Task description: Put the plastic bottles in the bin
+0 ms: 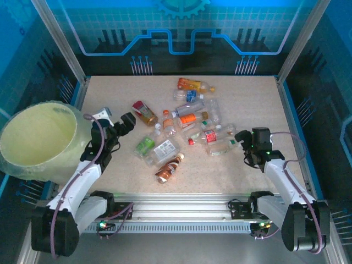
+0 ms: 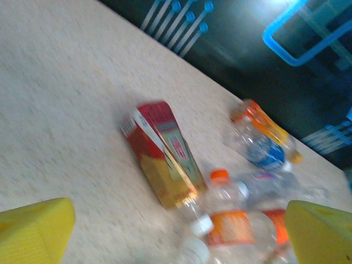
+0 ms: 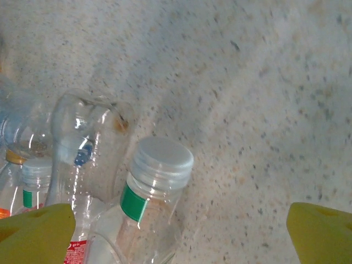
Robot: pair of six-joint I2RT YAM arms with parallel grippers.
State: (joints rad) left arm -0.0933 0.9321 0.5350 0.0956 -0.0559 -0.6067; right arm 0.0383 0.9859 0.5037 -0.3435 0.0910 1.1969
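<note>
Several plastic bottles (image 1: 190, 118) lie scattered over the middle of the speckled table. The pale cream bin (image 1: 38, 140) stands at the left edge. My left gripper (image 1: 116, 119) hovers open between the bin and the pile, nothing between its yellow fingers (image 2: 34, 231). Ahead of it lie a red-and-yellow labelled bottle (image 2: 162, 162) and an orange-capped one (image 2: 236, 223). My right gripper (image 1: 244, 145) is open at the pile's right side. A clear bottle with a white cap and green band (image 3: 157, 176) lies just ahead of it, toward the left finger (image 3: 34, 234).
A brown-labelled bottle (image 1: 169, 168) lies nearest the front rail. A green-labelled bottle (image 1: 145, 144) sits near the left arm. Blue frame walls (image 1: 290, 110) border the table on both sides and at the back. Bare tabletop (image 3: 264, 110) stretches to the right of the white-capped bottle.
</note>
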